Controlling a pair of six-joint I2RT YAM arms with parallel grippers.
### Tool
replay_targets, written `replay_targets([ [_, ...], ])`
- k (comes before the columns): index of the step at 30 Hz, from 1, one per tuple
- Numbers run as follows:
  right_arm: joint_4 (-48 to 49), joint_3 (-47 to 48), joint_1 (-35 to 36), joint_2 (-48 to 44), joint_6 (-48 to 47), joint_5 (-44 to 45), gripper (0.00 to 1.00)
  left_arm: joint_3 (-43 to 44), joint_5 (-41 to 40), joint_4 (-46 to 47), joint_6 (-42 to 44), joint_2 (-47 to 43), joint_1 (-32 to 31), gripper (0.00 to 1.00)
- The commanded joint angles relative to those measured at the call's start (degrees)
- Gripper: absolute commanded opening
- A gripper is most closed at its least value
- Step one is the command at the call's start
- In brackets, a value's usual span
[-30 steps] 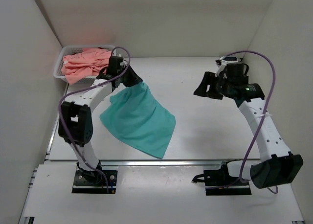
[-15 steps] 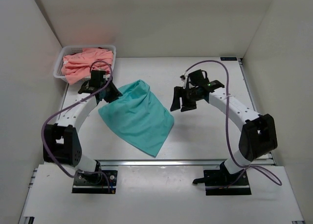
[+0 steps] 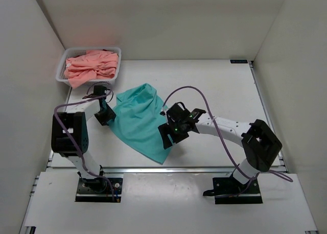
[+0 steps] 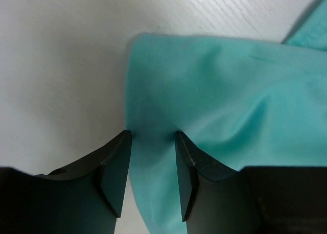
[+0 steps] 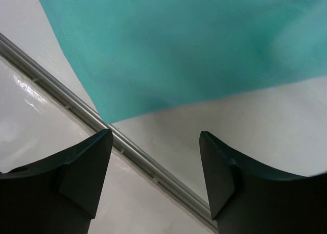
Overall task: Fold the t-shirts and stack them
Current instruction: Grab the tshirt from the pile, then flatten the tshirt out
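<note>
Task status: early. The teal t-shirt [image 3: 143, 122] lies spread but creased and unfolded on the desk [image 3: 225, 86], one corner reaching toward the near edge rail. The salmon-pink t-shirts [image 3: 91, 66] are heaped in the white mesh basket [image 3: 60, 74] at the far left corner. No fold and no stack is visible, so every shirt remains to be processed. The top view gives the overall layout, with the left claw [image 4: 152, 134] at the shirt's left edge and the right claw [image 5: 156, 134] over its near right part. The left wrist view alone shows the cloth edge running between narrowly spaced fingers; whether they pinch it cannot be determined. The right wrist view alone shows that claw released and empty, above the shirt's near corner and the rail.
</note>
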Motion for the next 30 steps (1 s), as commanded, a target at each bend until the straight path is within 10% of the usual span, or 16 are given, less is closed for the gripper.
replay_targets([
  [1, 4.4, 2.5, 2.1, 2.0, 0.0, 5.1, 0.67, 3.1, -1.1, 1.1, 1.9, 3.7, -1.1, 0.51],
  [9, 1.0, 9.9, 10.6, 13.2, -4.8, 10.7, 0.71, 2.1, 7.6, 2.9, 1.5, 9.0, -1.8, 0.54],
  [13, 1.3, 11.4, 13.8, 17.7, -5.4, 10.0, 0.67, 1.4, 9.2, 3.8, 1.6, 8.4, -1.4, 0.09],
  [16, -1.0, 11.9, 14.0, 20.1, -5.9, 8.3, 0.42, 1.3, 12.1, 4.0, 1.5, 8.8, -0.8, 0.0],
  [17, -2.2, 12.4, 13.8, 20.6, -6.4, 7.4, 0.05, 1.2, 13.2, 4.0, 1.8, 8.6, -0.8, 0.0],
  [21, -9.2, 18.0, 10.6, 17.7, -7.6, 6.4, 0.0, 4.7, 19.0, 4.7, -1.0, 2.7, -0.6, 0.0],
  [30, -26.6, 52.8, -16.4, 6.5, -8.4, -0.7, 0.0, 47.6, 25.7, -4.2, -9.6, 4.5, -2.8, 0.0],
])
